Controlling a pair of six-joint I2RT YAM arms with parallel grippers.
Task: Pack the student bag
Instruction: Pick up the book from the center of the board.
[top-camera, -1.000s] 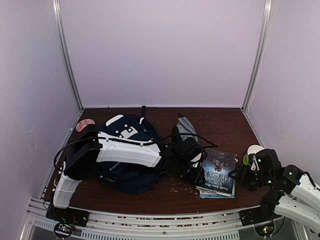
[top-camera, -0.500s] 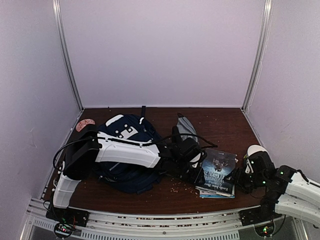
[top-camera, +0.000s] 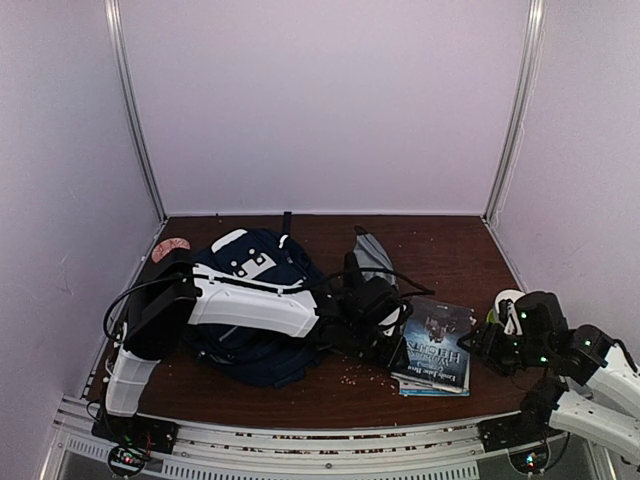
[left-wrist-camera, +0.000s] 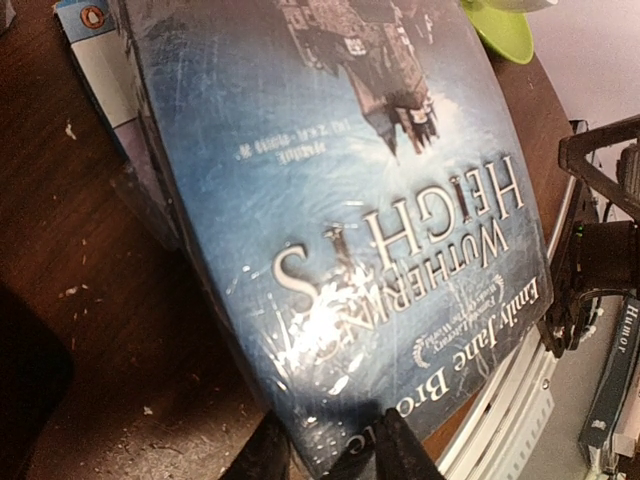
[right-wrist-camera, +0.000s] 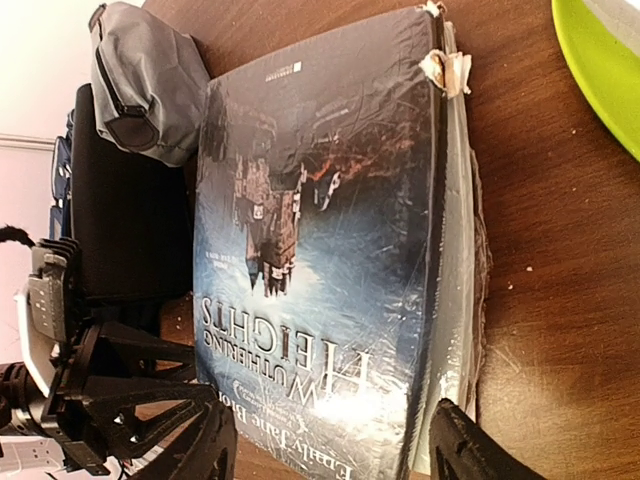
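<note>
Operator: Left gripper (left-wrist-camera: 330, 450) status?
Technician: Half spread, jaws straddling the book's (top-camera: 438, 345) edge; clamping cannot be told. Right gripper (right-wrist-camera: 335, 445) is spread wide at the opposite edge, holding nothing.
Operator: Bag (top-camera: 262, 362) location?
Technician: On the table (top-camera: 450, 260), under the left arm (top-camera: 250, 300), left of the book.

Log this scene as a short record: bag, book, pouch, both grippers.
bag: student bag lying left of the book
book: Wuthering Heights flat, outside the bag, atop another book
pouch: grey pouch beyond the book, beside the bag
left gripper: jaws apart, straddling the book's edge nearer the bag
right gripper: open, at the book's opposite edge
</note>
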